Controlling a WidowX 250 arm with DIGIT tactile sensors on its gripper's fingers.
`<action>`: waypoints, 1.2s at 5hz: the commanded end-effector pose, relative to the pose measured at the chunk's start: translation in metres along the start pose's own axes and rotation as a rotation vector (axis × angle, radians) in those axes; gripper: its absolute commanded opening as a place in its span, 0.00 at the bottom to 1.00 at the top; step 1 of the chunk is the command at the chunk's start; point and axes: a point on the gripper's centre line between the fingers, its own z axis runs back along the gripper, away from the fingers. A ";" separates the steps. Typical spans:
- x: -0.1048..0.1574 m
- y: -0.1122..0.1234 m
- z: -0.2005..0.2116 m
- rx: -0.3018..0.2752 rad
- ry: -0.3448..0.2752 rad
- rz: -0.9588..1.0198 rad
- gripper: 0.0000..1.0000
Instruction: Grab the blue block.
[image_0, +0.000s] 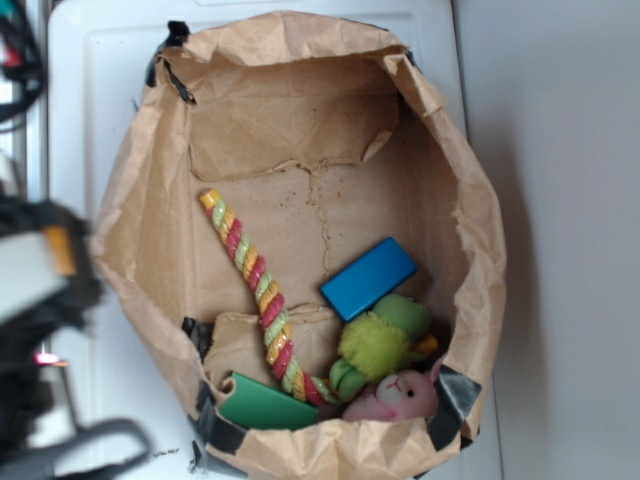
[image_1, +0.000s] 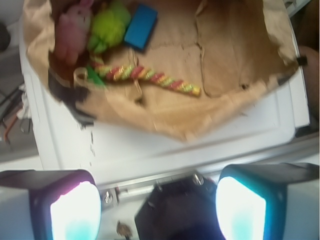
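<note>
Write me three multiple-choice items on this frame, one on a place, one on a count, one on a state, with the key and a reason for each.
1. Where does the blue block lie?
A. On the bag floor, against the green plush toy
B. On the white surface outside the bag
C. Between the tool's pads

2. How many plush toys are in the paper bag?
A. One
B. Two
C. Four

3. What is the tool's state?
A. Shut on the rope toy
B. Shut on the blue block
C. Open, holding nothing

Key: 1 A, the block rests inside the bag touching the green plush. 2 B, only the green one and a pink plush toy show. 3 C, the wrist view shows the pads wide apart outside the bag, with the rope toy lying untouched.
</note>
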 end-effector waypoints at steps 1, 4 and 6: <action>0.044 -0.001 -0.010 -0.066 -0.052 0.152 1.00; 0.091 0.015 -0.048 -0.074 -0.228 0.426 1.00; 0.108 0.026 -0.064 -0.068 -0.197 0.506 1.00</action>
